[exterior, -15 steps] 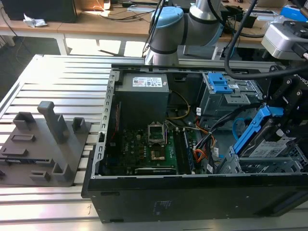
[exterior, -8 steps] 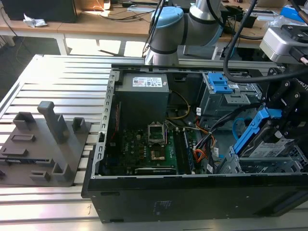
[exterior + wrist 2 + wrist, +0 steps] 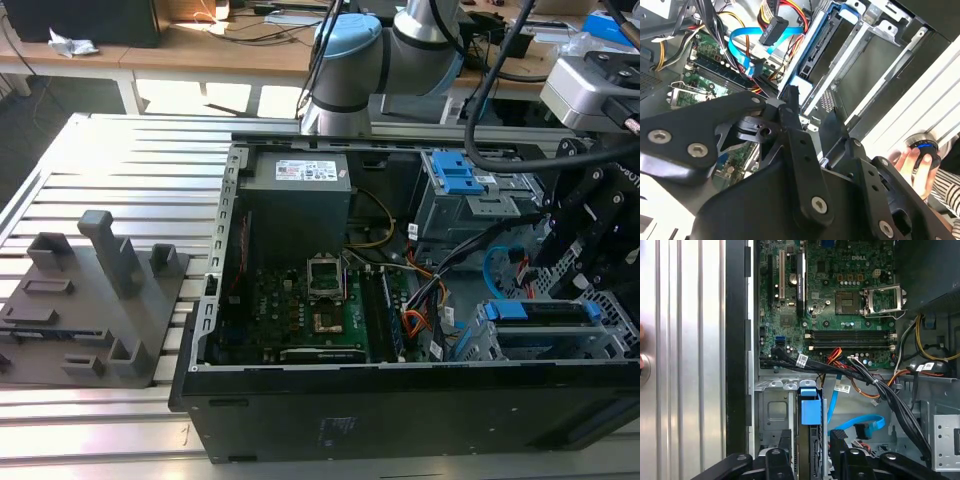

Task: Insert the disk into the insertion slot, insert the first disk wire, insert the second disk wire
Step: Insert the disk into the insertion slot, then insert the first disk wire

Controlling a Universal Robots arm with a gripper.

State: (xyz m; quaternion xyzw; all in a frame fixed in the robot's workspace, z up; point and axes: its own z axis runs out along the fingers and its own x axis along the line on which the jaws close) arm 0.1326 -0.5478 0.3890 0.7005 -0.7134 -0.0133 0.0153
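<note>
Gripper [image 3: 812, 107] sits closest to the lens in the second wrist view: jaws apart, nothing clamped, poised just beside the disk [image 3: 820, 47] at its blue-framed end. Contact with the carrier: can't tell. Disk stands on edge inside the insertion slot [image 3: 612, 342], blue handle [image 3: 505, 310] towards the motherboard [image 3: 300, 305].

Exterior view: disk and slot at 3 o'clock of the motherboard, gripper at 1 o'clock of the slot, above it.

Blue flat cable [image 3: 866, 424] loops loose just beside the slot, on the board side. Black connector [image 3: 774, 30] on red/yellow/orange wires hangs near the disk, not touching.

Taller grey bay [image 3: 470, 205] with blue latch [image 3: 455, 172] at 12 o'clock of the slot. Power supply [image 3: 300, 200] at 12 o'clock of the board.

All of it sits inside the open black PC case [image 3: 400, 410], on a ribbed aluminium table [image 3: 120, 160]. Grey fixture block [image 3: 95, 300] at 9 o'clock of the case, close beside it. Arm's blue-capped joints [image 3: 345, 50] at 12 o'clock of the case.

Person's hand [image 3: 915, 162] rests on a round knob [image 3: 926, 149] with a blue ring, outside the case.
</note>
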